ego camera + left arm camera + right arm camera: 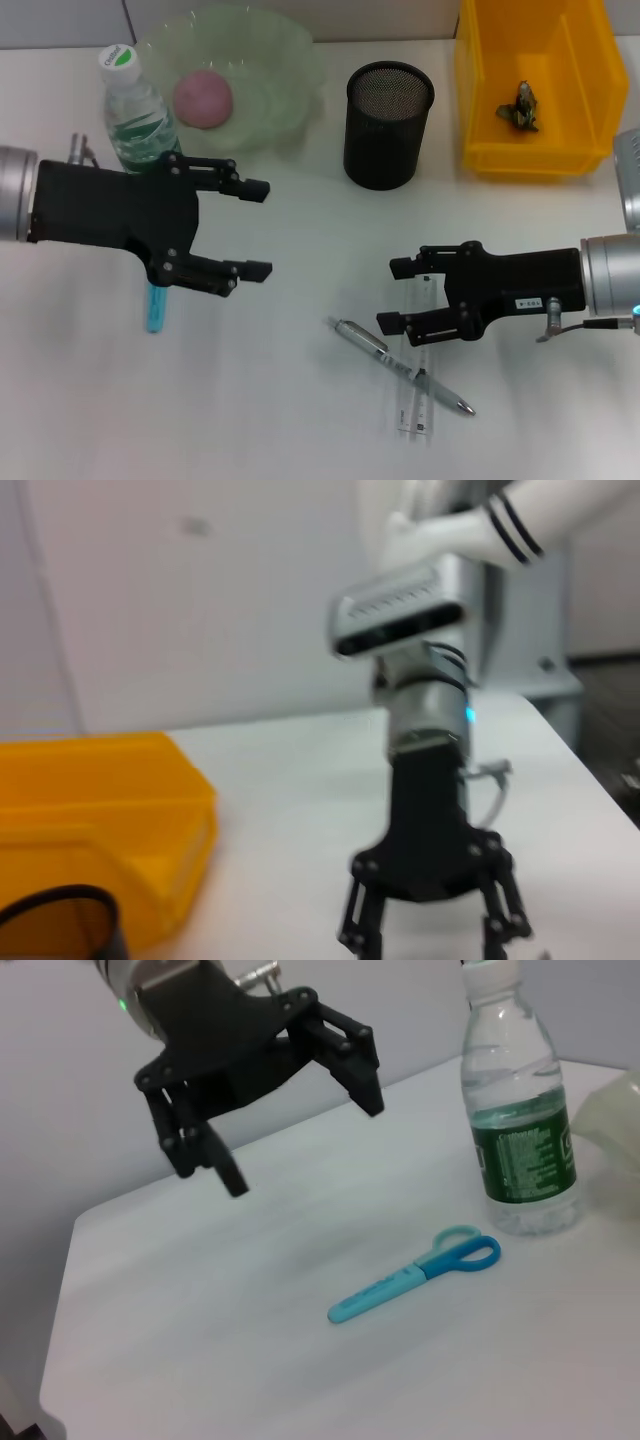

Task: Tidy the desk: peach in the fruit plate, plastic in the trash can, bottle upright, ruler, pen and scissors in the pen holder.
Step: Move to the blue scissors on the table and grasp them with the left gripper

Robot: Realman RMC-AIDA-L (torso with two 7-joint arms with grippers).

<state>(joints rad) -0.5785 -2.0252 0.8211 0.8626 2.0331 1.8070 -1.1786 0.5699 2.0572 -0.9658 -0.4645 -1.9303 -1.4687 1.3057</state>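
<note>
The pink peach (203, 98) lies in the green fruit plate (290, 60). Beside the plate the bottle (135, 110) stands upright. A crumpled piece of plastic (521, 106) rests inside the yellow bin (575, 60). The black mesh pen holder (388, 125) stands between plate and bin. The pen (400, 365) lies across the clear ruler (420, 400) at the front. My right gripper (394, 295) hovers open just above them. My left gripper (258, 228) hangs open over the table, partly covering the blue scissors (157, 308), which show whole in the right wrist view (415, 1272).
The left wrist view shows my right gripper (430, 938), the yellow bin (100, 810) and the pen holder's rim (60, 905). In the right wrist view my left gripper (300, 1145) hangs above the table near the bottle (520, 1130).
</note>
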